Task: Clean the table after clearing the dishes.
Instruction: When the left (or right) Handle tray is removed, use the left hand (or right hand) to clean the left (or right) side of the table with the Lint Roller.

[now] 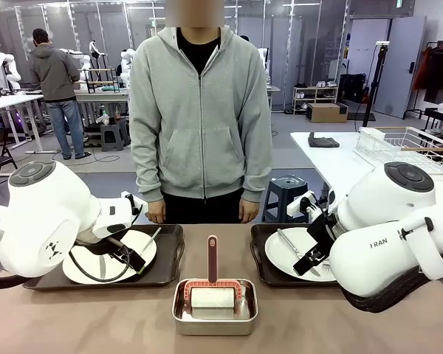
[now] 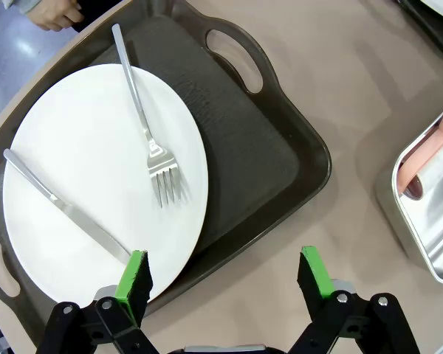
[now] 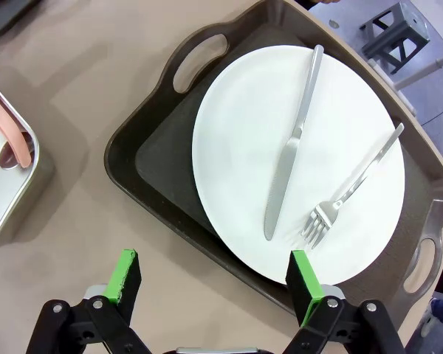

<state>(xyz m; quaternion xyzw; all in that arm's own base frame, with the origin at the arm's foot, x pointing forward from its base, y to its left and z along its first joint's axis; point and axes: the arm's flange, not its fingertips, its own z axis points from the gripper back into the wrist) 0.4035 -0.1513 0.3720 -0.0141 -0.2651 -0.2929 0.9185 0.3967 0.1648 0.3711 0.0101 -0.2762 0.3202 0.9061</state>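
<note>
ok, left jaws, right jaws wide open, empty. round white plate [image 2: 81, 133] on dark brown handled tray [image 2: 266, 162] ahead of left jaws; second white plate [image 3: 347, 125], second tray [image 3: 162, 162] ahead of right jaws, tan tabletop [image 2: 340, 88] below.

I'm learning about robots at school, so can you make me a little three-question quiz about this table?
1. True or false: a fork and a knife lie on the left plate.
2. Where does the silver pan stand? A) on the table top B) on the right plate C) in the person's hands
3. Fill in: the green fingers of the left gripper stand ____ (open or shut).

Key: 1 true; 2 A; 3 open.
</note>
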